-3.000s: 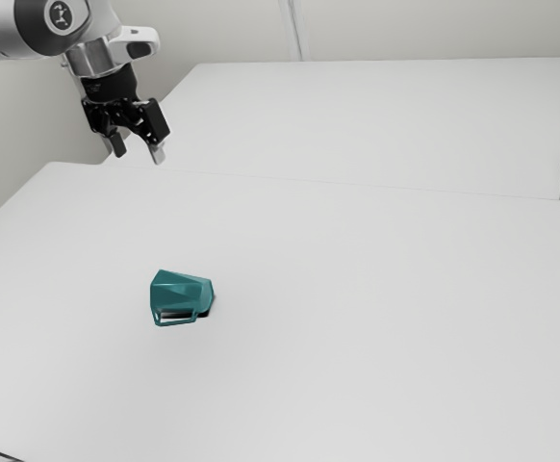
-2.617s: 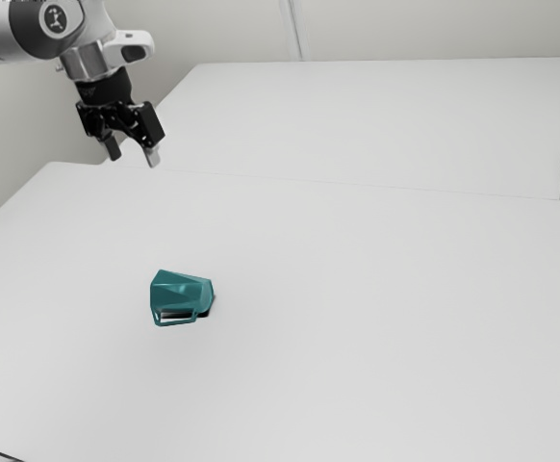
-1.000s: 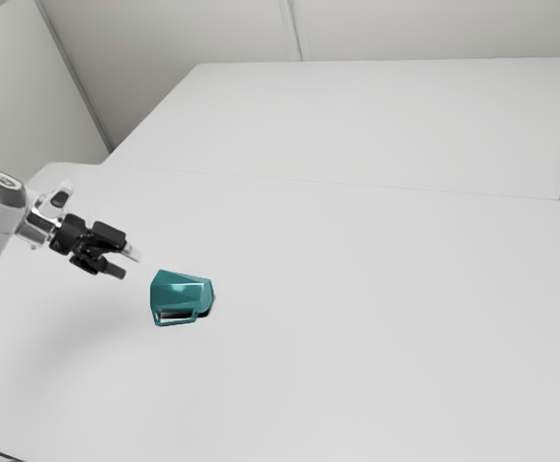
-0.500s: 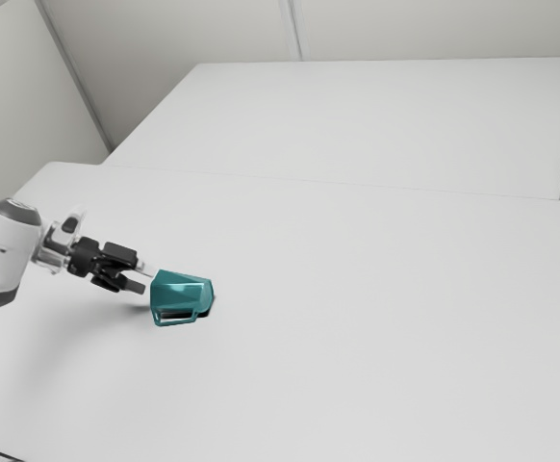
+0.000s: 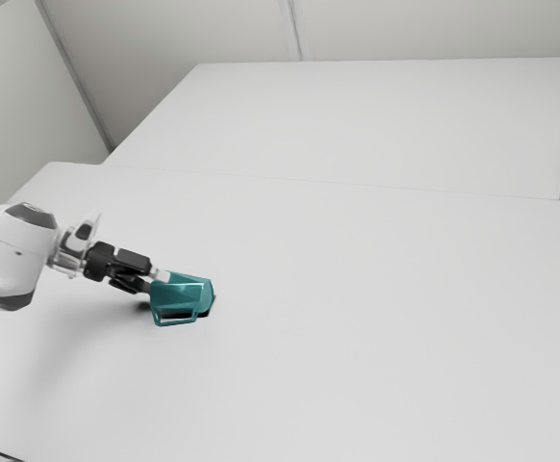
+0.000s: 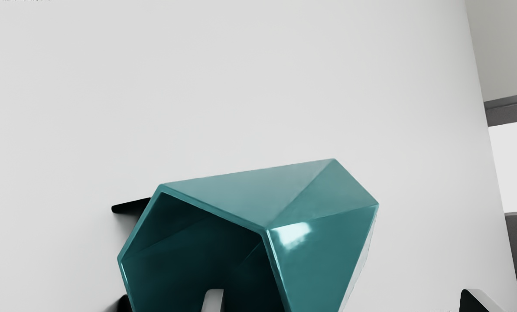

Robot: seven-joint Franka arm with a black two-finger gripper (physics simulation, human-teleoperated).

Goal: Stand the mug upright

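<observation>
Teal mug (image 5: 186, 287), faceted and glossy, lies on its side on the white bench (image 5: 357, 327), its open mouth facing my fingers (image 5: 154, 281) and its base pointed toward the exterior view's right. The handle (image 5: 176, 323), an angular loop, extends from the side nearest the exterior camera, low over the bench. My fingers, released and spread well apart, straddle the mug's wall at the rim: in the wrist view one tip is seen against the dark interior at the mouth, while the other stands outside, past the mug's faceted flank. How deep the inner tip sits, and whether either tip touches the wall, I cannot tell. My white-and-gray arm (image 5: 15, 255) reaches in low from the exterior view's left, a soft shadow spread on the bench beneath it.
</observation>
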